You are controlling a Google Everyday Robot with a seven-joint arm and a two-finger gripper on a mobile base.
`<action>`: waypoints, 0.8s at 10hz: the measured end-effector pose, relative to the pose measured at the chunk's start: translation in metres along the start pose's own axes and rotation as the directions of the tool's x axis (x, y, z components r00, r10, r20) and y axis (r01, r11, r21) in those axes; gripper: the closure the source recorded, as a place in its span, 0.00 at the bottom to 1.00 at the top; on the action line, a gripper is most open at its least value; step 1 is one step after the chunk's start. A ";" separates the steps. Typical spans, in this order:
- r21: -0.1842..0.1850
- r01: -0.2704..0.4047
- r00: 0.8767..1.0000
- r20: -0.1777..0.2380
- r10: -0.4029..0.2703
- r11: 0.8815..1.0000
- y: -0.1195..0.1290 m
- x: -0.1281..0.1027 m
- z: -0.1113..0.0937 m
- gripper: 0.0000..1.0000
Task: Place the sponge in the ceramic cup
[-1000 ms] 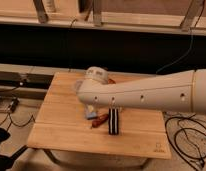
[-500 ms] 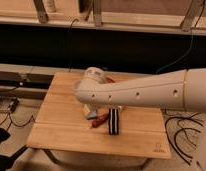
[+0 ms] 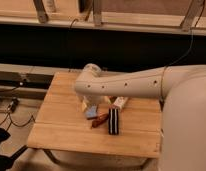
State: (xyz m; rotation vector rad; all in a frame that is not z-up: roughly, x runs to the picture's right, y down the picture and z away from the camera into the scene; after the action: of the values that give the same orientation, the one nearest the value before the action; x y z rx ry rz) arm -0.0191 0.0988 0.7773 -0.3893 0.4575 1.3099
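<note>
Camera view is showing you the gripper [image 3: 88, 104] hanging low over the middle of the wooden surface [image 3: 56, 131], under the bend of the white arm [image 3: 138, 84]. It is standing most of the way open and is not holding anything you can see. The sponge [image 3: 92, 113] is lying flat on the surface just at the gripper's 5 o'clock. A reddish sausage-shaped item [image 3: 100, 120] is lying at the sponge's 4 o'clock, with a black-and-white striped bar [image 3: 113, 121] beyond it. The ceramic cup is not showing; the arm may be hiding it. You are probably dealing with a light, soft block that squashes easily. Be taking it across its short sides, low and centred, and squeezing gently.
</note>
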 end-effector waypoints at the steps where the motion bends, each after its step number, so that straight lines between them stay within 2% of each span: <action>1: 0.028 -0.107 0.993 -0.040 0.108 0.994 -0.008 -0.008 0.018 0.20; 3: 0.049 -0.199 0.976 -0.076 0.202 0.979 0.000 -0.025 0.036 0.20; 4: 0.048 -0.211 0.973 -0.085 0.214 0.976 0.005 -0.027 0.038 0.20; 7: 0.055 -0.217 0.972 -0.083 0.221 0.975 -0.002 -0.027 0.038 0.20; 8: 0.047 -0.197 0.977 -0.078 0.200 0.979 0.000 -0.025 0.037 0.20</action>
State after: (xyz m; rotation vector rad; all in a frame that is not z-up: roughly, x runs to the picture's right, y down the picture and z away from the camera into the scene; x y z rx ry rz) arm -0.0202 0.0971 0.8218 -0.3731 0.6026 1.4799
